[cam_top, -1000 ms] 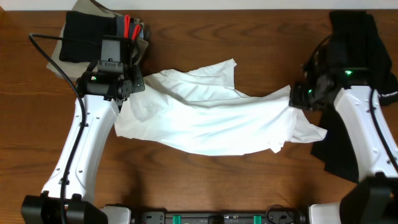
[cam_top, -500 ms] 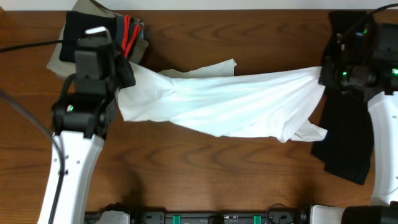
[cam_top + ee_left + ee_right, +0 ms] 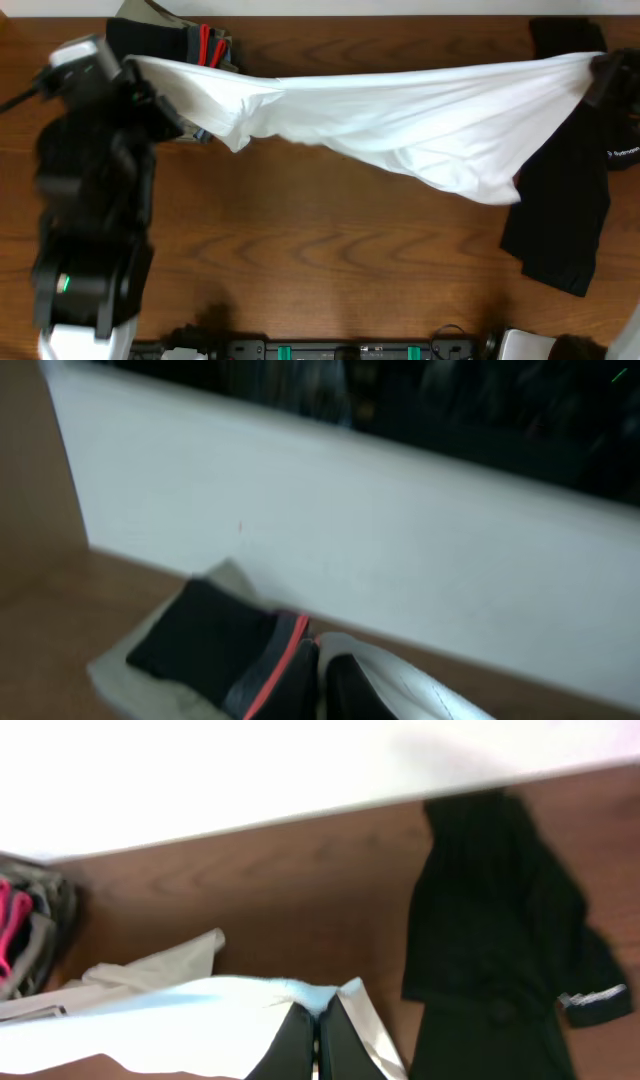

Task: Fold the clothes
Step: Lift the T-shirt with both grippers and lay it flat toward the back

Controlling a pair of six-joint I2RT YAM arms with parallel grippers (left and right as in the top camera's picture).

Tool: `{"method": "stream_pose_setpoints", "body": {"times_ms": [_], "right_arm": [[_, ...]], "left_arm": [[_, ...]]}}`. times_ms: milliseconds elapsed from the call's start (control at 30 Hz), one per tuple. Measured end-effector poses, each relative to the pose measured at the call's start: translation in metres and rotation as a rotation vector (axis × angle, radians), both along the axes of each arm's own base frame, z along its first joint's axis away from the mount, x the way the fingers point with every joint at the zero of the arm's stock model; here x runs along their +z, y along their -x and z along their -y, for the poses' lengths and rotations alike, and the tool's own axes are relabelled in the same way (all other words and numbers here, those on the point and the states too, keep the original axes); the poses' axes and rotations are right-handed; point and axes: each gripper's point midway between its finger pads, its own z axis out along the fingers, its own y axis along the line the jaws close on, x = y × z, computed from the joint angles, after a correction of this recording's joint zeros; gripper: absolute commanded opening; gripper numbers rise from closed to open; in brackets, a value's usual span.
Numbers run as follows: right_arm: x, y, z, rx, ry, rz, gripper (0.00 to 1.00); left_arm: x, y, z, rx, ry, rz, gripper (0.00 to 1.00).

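With our left gripper (image 3: 322, 685) and right gripper (image 3: 318, 1040) both pinched on the white T-shirt (image 3: 400, 110), we should hold it taut and lower it evenly onto the table (image 3: 300, 250).

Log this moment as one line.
left gripper: shut on shirt | right gripper: shut on shirt | shirt: stretched between them
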Motion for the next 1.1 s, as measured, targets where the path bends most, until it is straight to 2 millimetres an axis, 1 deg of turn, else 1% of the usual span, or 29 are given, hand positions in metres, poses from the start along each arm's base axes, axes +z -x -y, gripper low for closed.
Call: {"method": "stream_pose_setpoints", "body": {"times_ms": [33, 67, 133, 200, 300, 367, 433, 467, 533, 600, 700, 767, 867, 967, 1067, 1100], "right_arm": [[0.011, 0.007, 0.000, -0.003, 0.009, 0.025, 0.01], [0.026, 0.017, 0.002, -0.014, 0.021, 0.056, 0.01], [0.048, 0.037, 0.003, -0.035, 0.043, 0.105, 0.01], [0.067, 0.059, 0.003, -0.061, 0.062, 0.148, 0.01], [0.089, 0.092, 0.000, -0.100, 0.092, 0.204, 0.01], [0.099, 0.111, -0.003, -0.119, 0.110, 0.232, 0.01], [0.104, 0.128, -0.008, -0.133, 0.125, 0.250, 0.01], [0.106, 0.137, -0.012, -0.135, 0.133, 0.256, 0.01], [0.105, 0.147, -0.016, -0.139, 0.140, 0.253, 0.01], [0.101, 0.155, -0.018, -0.145, 0.144, 0.237, 0.01], [0.093, 0.154, -0.017, -0.146, 0.135, 0.201, 0.01], [0.085, 0.148, -0.013, -0.146, 0.123, 0.160, 0.01], [0.068, 0.132, -0.005, -0.137, 0.099, 0.083, 0.01], [0.047, 0.109, 0.006, -0.127, 0.063, -0.006, 0.01], [0.021, 0.079, 0.021, -0.116, 0.020, -0.107, 0.01], [0.014, 0.073, 0.025, -0.113, 0.012, -0.130, 0.01]], "left_arm": [[0.010, 0.010, -0.001, 0.000, 0.004, 0.036, 0.06], [0.019, 0.020, -0.002, 0.000, 0.008, 0.071, 0.06], [0.037, 0.043, -0.005, 0.000, 0.017, 0.141, 0.06], [0.050, 0.064, -0.007, -0.001, 0.023, 0.195, 0.06], [0.071, 0.098, -0.010, -0.009, 0.033, 0.284, 0.06], [0.082, 0.119, -0.011, -0.021, 0.038, 0.335, 0.06], [0.091, 0.137, -0.010, -0.035, 0.041, 0.376, 0.06], [0.093, 0.143, -0.011, -0.038, 0.043, 0.389, 0.06], [0.097, 0.155, -0.011, -0.042, 0.044, 0.407, 0.06], [0.096, 0.160, -0.012, -0.043, 0.044, 0.403, 0.06], [0.086, 0.154, -0.010, -0.049, 0.038, 0.356, 0.06], [0.078, 0.143, -0.008, -0.053, 0.034, 0.312, 0.06], [0.061, 0.112, -0.004, -0.057, 0.025, 0.218, 0.06], [0.041, 0.074, 0.001, -0.060, 0.016, 0.117, 0.06], [0.015, 0.031, 0.007, -0.061, 0.007, 0.006, 0.06], [0.007, 0.019, 0.008, -0.061, 0.004, -0.024, 0.06]]}}
